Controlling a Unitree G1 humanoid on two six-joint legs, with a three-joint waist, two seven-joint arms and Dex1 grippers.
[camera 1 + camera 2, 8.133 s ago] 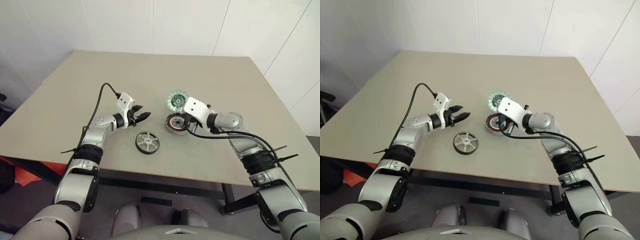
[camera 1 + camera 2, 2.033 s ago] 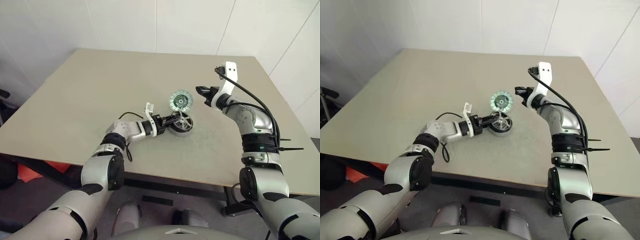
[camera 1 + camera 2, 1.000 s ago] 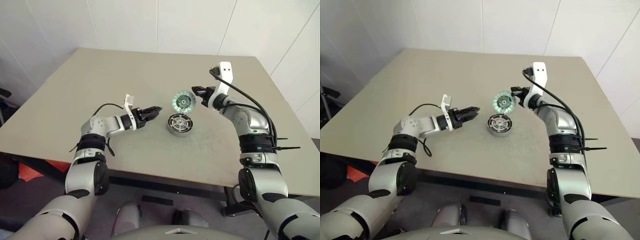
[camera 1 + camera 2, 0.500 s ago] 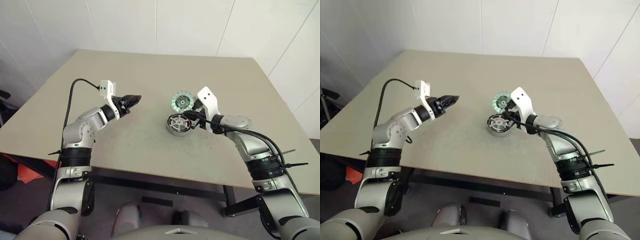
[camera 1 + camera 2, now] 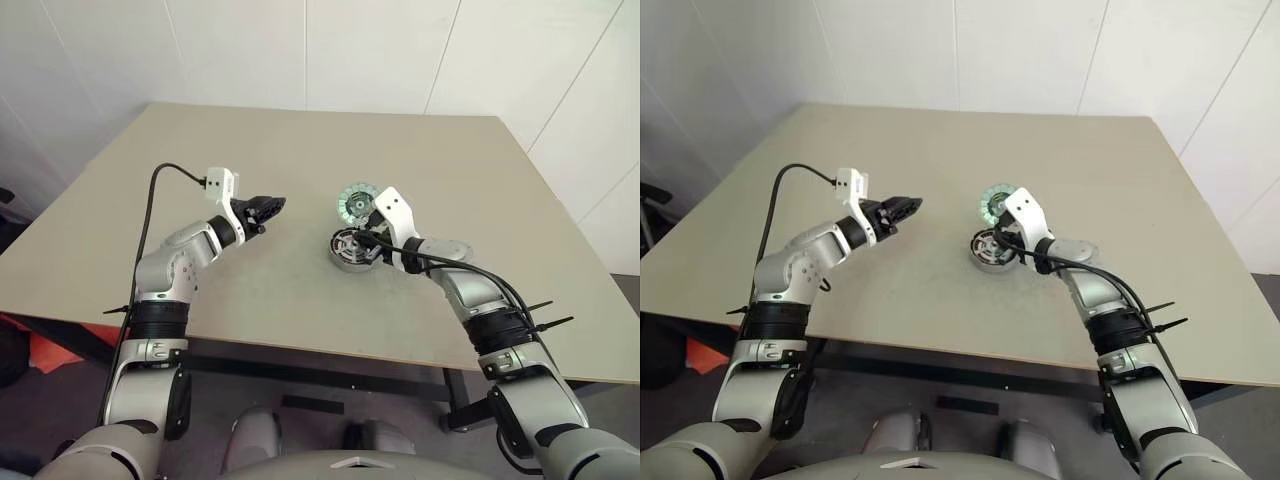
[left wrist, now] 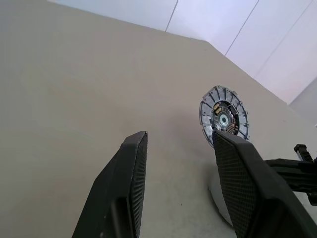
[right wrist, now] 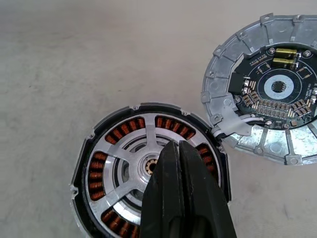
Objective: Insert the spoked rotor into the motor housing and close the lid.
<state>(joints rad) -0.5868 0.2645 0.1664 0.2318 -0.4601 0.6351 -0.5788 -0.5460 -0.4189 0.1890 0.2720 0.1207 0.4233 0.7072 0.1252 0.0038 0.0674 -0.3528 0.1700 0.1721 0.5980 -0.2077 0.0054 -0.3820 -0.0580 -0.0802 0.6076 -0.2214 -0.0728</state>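
Pressed together, the right gripper (image 7: 179, 148) hovers over the hub of the flat dark-grey spoked rotor (image 7: 148, 168), seated inside the round grey motor housing (image 5: 352, 249) mid-worktop. Just beyond lies the round lid (image 5: 354, 203), inner face up. Spread and empty, the left gripper (image 5: 268, 207) waits well apart. Off-centre pressing could tilt the rotor, jamming the lid.
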